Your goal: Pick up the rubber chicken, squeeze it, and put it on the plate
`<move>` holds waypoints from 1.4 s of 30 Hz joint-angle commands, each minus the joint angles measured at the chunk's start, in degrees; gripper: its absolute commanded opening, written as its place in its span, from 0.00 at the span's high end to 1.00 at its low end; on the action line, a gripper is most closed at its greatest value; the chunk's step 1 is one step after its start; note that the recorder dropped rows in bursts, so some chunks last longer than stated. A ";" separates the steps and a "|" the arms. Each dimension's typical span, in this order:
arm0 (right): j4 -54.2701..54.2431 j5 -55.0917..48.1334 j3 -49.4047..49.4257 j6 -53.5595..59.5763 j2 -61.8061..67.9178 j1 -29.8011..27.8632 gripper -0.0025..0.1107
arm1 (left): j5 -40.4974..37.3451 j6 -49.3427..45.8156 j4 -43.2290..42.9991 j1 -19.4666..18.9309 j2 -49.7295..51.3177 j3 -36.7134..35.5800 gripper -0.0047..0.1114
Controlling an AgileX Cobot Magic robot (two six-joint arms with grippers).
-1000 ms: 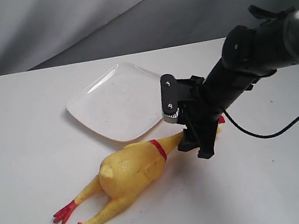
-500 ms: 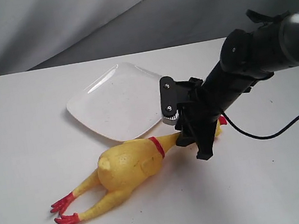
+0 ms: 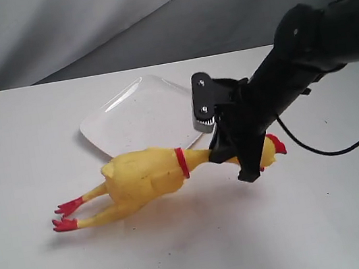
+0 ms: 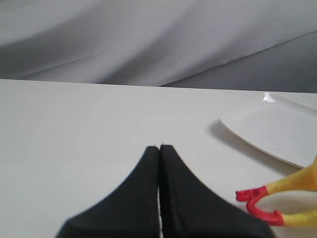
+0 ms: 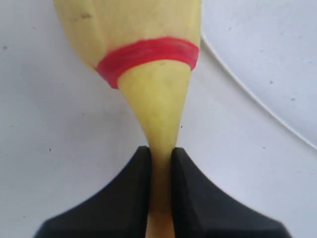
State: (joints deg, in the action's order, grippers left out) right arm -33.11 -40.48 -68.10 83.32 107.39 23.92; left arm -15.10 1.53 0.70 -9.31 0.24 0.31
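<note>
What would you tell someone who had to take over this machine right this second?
The right gripper is shut on the thin neck of the rubber chicken.
The left gripper is shut, empty, raised over the table, apart from the chicken.
The chicken hangs roughly level, seemingly clear of the table, with its shadow beneath. The plate just beside it holds nothing.
Done: the pickup. Whether it has been squeezed, I cannot tell.
Left: carry it over and set it on the plate.
</note>
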 commanded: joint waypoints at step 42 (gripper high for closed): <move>-3.33 -13.33 4.32 -17.83 -28.49 0.16 0.98 | 32.76 39.45 -20.38 -0.04 -0.24 -0.31 0.96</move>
State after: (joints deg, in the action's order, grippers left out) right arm -34.04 -54.92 -63.82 65.37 79.38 23.92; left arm 14.85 32.07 -7.68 -9.31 0.24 0.31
